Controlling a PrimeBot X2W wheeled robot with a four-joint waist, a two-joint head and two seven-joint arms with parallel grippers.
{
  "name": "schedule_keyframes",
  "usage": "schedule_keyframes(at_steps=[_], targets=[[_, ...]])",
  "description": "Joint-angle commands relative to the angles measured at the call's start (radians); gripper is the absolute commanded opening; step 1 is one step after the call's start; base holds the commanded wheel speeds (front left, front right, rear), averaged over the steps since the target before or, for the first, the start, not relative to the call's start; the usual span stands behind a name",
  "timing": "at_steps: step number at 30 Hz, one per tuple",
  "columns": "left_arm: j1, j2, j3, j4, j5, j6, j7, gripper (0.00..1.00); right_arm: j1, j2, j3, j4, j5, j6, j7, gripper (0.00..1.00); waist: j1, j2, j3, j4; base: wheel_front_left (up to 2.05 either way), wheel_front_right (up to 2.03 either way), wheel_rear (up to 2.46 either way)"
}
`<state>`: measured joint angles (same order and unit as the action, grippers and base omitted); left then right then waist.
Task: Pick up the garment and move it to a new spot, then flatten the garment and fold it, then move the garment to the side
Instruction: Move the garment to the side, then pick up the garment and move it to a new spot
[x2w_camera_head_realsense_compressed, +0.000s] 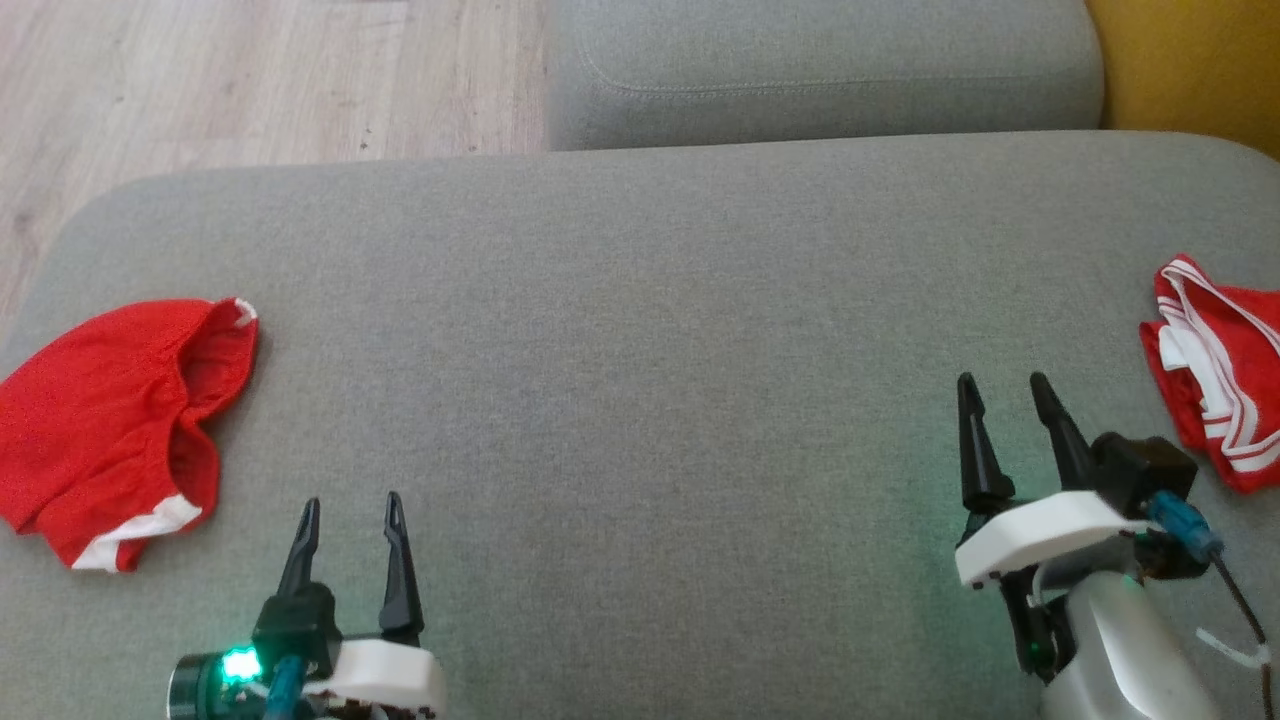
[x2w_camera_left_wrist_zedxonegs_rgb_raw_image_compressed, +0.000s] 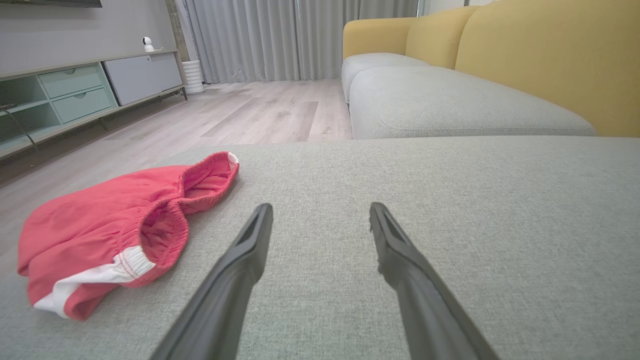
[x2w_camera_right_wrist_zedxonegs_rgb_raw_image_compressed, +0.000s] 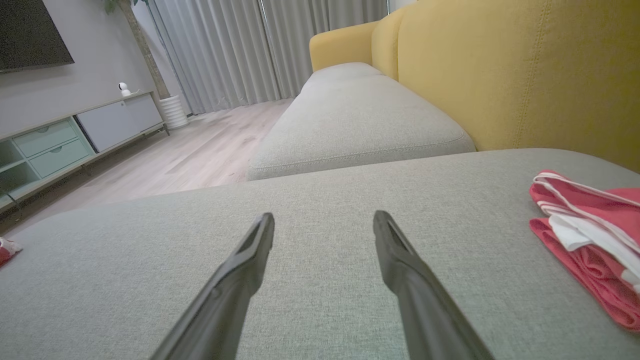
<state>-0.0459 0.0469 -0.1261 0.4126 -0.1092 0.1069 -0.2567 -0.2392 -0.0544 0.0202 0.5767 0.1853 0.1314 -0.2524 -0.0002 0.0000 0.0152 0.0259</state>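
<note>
A crumpled red garment (x2w_camera_head_realsense_compressed: 110, 420) with white trim lies at the left edge of the grey cushion (x2w_camera_head_realsense_compressed: 620, 330); the left wrist view shows it as a red garment (x2w_camera_left_wrist_zedxonegs_rgb_raw_image_compressed: 115, 225) left of the fingers. My left gripper (x2w_camera_head_realsense_compressed: 352, 505) hovers open just right of it, nothing between its fingers. A second red garment (x2w_camera_head_realsense_compressed: 1215, 370) with white stripes lies folded at the cushion's right edge, and the right wrist view has that striped garment (x2w_camera_right_wrist_zedxonegs_rgb_raw_image_compressed: 590, 235) at far right. My right gripper (x2w_camera_head_realsense_compressed: 1003, 385) stands open to its left, holding nothing.
Beyond the cushion sits another grey seat cushion (x2w_camera_head_realsense_compressed: 820, 70) with a yellow sofa back (x2w_camera_right_wrist_zedxonegs_rgb_raw_image_compressed: 525, 75) to the right. Wooden floor (x2w_camera_head_realsense_compressed: 250, 80) lies past the cushion's left edge. A low cabinet (x2w_camera_left_wrist_zedxonegs_rgb_raw_image_compressed: 75, 95) stands along the far wall.
</note>
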Motion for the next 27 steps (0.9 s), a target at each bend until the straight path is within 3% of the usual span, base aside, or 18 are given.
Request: schedule_keyframes(at_steps=[1, 10, 20, 27], targets=[[-0.022, 0.003, 0.040, -0.037, -0.007, 0.010, -0.005, 1.00, -0.016, 0.004, 0.030, -0.035, 0.010, -0.001, -0.009, 1.00, 0.0002, 0.0000, -0.005, 0.003, 0.00, 0.00, 0.00], [-0.017, 0.003, 0.051, -0.043, -0.017, 0.012, -0.005, 1.00, -0.002, 0.004, 0.041, -0.030, 0.010, -0.001, -0.009, 1.00, 0.0002, 0.0000, 0.010, 0.054, 0.00, 0.00, 0.00], [0.011, 0.003, 0.067, -0.048, -0.044, 0.027, -0.005, 1.00, 0.006, 0.004, 0.082, -0.017, 0.012, -0.001, -0.009, 1.00, 0.0002, 0.0000, 0.027, 0.269, 0.00, 0.00, 0.00], [0.057, 0.004, 0.161, -0.041, -0.030, 0.022, -0.005, 1.00, 0.003, 0.004, 0.121, -0.001, 0.025, -0.001, -0.009, 1.00, 0.0002, 0.0000, 0.035, 0.381, 0.00, 0.00, 0.00]])
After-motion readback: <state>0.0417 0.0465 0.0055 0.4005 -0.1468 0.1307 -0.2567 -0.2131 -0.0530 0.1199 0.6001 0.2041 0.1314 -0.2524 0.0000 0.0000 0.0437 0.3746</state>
